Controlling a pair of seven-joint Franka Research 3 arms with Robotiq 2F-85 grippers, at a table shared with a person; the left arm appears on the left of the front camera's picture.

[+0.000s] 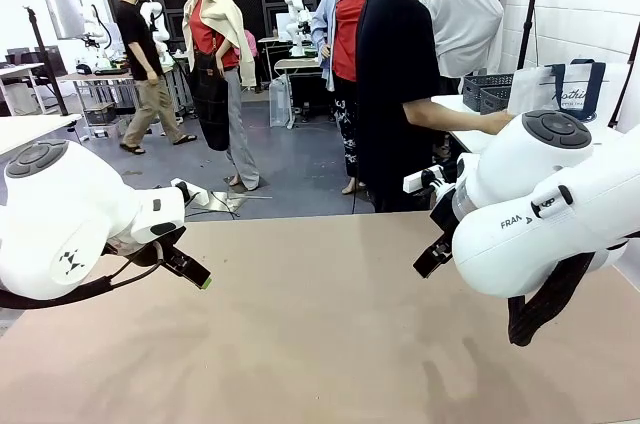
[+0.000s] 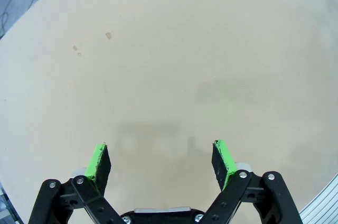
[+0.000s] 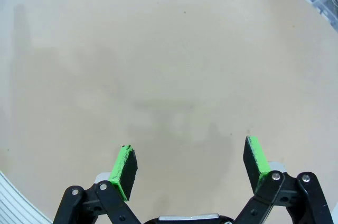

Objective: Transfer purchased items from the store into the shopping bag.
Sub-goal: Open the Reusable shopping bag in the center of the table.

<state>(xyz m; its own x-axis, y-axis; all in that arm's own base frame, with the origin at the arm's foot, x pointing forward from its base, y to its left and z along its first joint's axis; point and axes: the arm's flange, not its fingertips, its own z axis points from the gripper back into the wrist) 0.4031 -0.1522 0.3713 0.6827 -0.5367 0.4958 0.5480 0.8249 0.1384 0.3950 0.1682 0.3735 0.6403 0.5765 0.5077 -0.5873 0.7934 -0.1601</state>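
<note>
The shopping bag point(image 1: 563, 87), whitish with dark navy handles, stands on a white side table at the far right. A person in a black shirt reaches a hand point(image 1: 497, 124) toward it. The purchased items are out of view. My left gripper point(image 2: 160, 154) hovers open over bare tan tabletop with nothing between its green pads; in the front view it hangs low at the left point(image 1: 195, 274). Over the right side of the same table my right gripper point(image 3: 189, 152) is also open and holds nothing. In the front view its dark fingers point(image 1: 432, 256) point down.
The tan table point(image 1: 320, 344) spreads wide between the two arms. Dark grey lattice baskets point(image 1: 490, 92) sit beside the bag on the white side table. Several other people stand farther back on the grey floor.
</note>
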